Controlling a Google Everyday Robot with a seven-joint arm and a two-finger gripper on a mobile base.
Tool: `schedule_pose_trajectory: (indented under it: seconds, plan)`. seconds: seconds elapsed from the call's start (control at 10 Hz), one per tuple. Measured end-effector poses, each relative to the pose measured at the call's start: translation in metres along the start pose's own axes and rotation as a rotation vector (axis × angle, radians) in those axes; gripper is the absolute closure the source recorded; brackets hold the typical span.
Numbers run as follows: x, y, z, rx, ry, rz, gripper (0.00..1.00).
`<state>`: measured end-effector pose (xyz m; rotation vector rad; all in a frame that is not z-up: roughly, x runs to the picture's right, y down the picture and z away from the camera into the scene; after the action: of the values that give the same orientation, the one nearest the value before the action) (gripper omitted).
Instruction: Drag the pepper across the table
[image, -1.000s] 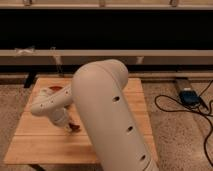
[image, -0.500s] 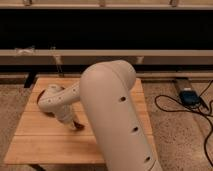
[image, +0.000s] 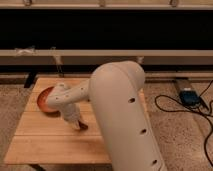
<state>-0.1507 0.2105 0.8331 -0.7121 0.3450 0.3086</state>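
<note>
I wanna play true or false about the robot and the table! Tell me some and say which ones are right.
1. The pincer is down at the wooden table. True.
2. The bowl is blue. False: it is orange-red.
3. The pepper lies by the pincer's tip. True.
4. The bowl sits on the floor. False: it is on the table, near its left edge.
5. The pincer is shut. True.

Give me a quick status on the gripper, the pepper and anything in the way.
Gripper shut, down at the table, mid-left. Pepper at its tip, mostly hidden. Bowl behind, at left edge; not in the way.
</note>
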Motion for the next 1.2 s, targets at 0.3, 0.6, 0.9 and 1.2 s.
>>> schedule_pose_trajectory:
  seconds: [0.3, 0.6, 0.9, 1.2]
  plan:
    - [0.0, 0.0, -0.001, 0.0, 0.0, -0.001, 0.86]
    - [0.014, -0.004, 0.005, -0.025, -0.002, 0.032, 0.54]
    - [0.012, -0.004, 0.002, -0.021, -0.003, 0.03, 0.26]
    - [0.034, -0.01, 0.013, -0.053, -0.008, 0.078, 0.2]
